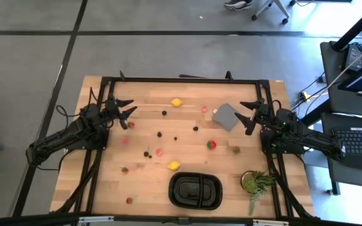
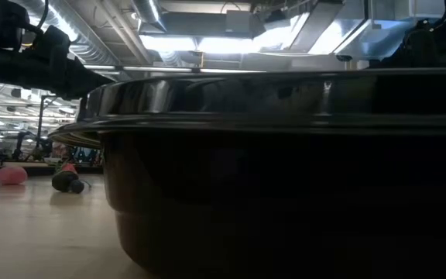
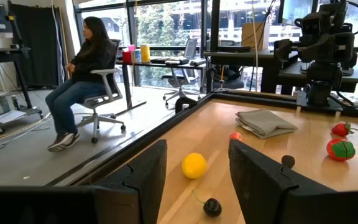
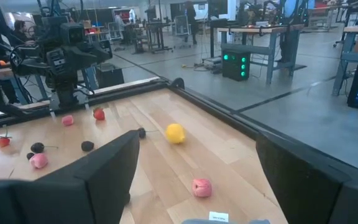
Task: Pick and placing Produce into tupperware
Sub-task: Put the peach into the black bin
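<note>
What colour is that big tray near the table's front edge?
Black; the tray shows best in the high view.

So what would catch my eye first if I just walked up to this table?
Probably the small produce scattered over the wooden table, like the yellow lemon near the far edge. Then the black tray at the near edge beside a green potted plant. Both dark arms hang at the sides, left tool and right tool open and empty.

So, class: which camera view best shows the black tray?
The high view: the whole tray shows from above, compartments visible, near the table's front edge. The low view shows only its dark side wall, close up. Neither wrist view shows it.
</note>
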### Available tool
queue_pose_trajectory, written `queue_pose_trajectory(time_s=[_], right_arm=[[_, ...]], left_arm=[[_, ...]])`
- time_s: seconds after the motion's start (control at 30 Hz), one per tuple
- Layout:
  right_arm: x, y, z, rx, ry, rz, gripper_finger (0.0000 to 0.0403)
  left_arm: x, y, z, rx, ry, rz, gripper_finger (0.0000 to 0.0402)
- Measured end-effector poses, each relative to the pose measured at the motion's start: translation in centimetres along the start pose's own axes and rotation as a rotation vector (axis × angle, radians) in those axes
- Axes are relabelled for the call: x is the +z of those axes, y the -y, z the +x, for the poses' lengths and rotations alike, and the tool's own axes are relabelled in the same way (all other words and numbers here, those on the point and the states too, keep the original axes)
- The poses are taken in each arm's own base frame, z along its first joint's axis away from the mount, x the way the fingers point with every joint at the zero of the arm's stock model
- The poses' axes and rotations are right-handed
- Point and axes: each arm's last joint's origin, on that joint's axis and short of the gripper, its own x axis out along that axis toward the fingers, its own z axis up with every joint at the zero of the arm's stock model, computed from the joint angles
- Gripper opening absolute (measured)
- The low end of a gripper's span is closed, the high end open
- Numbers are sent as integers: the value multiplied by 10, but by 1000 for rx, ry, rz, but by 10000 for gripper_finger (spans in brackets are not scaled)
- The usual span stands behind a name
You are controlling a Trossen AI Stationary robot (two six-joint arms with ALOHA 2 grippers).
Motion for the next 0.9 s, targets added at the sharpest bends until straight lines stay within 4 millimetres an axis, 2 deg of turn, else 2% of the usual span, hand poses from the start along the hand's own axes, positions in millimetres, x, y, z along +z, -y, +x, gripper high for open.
queue_pose_trajectory(time_s=[0.37, 0.57, 0.77, 0.9], right_arm=[[0, 0, 0, 0, 0, 9, 326], [1, 0, 0, 3, 13, 80, 326], [1, 0, 0, 2, 11, 9, 326], [1, 0, 0, 2, 13, 26, 326]], left_arm=[[0, 0, 0, 0, 0, 0, 165], [0, 0, 0, 0, 0, 0, 165], [0, 0, 0, 0, 1, 0, 165], [0, 0, 0, 0, 0, 0, 165]])
